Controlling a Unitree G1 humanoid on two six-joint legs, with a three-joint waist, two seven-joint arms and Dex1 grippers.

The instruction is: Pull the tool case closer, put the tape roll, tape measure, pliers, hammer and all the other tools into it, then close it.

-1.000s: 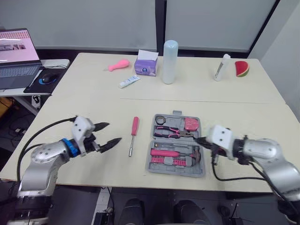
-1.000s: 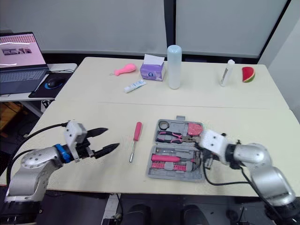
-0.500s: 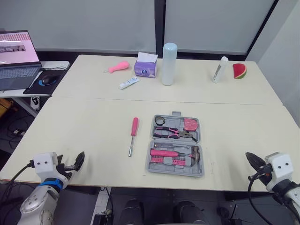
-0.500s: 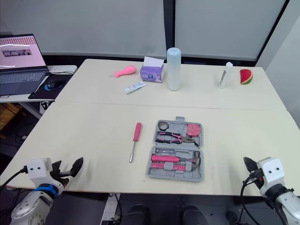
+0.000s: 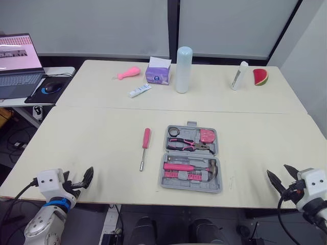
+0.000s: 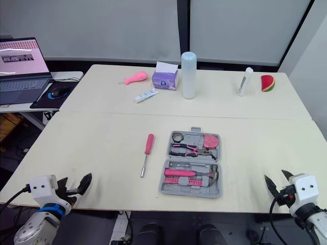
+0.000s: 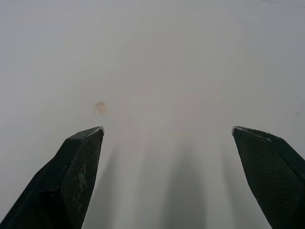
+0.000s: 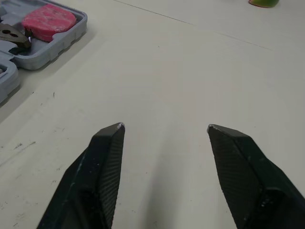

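Observation:
The grey tool case (image 5: 219, 176) lies open at the table's middle front. Its far half holds the black tape roll (image 5: 174, 131), the pliers (image 5: 186, 145) and the pink tape measure (image 5: 207, 135). Its near half holds the hammer (image 5: 190, 167) and a row of pink bits (image 5: 183, 175). A pink screwdriver (image 5: 145, 147) lies on the table just left of the case. My left gripper (image 5: 83, 179) hangs open at the front left edge, empty over bare table (image 7: 167, 71). At the front right edge, well right of the case, my right gripper (image 5: 279, 174) is open and empty.
Along the back stand a pink toy (image 5: 129, 72), a purple tissue box (image 5: 158, 71), a tall white bottle (image 5: 184, 69), a small tube (image 5: 140, 90), a slim white bottle (image 5: 238, 75) and a watermelon slice (image 5: 261, 76). A laptop (image 5: 18, 56) and mouse (image 5: 51, 87) sit on a side desk at left.
Both arms have drawn back from the case and the screwdriver to the table's front corners. The right gripper was shut by the case's right edge and now stands open.

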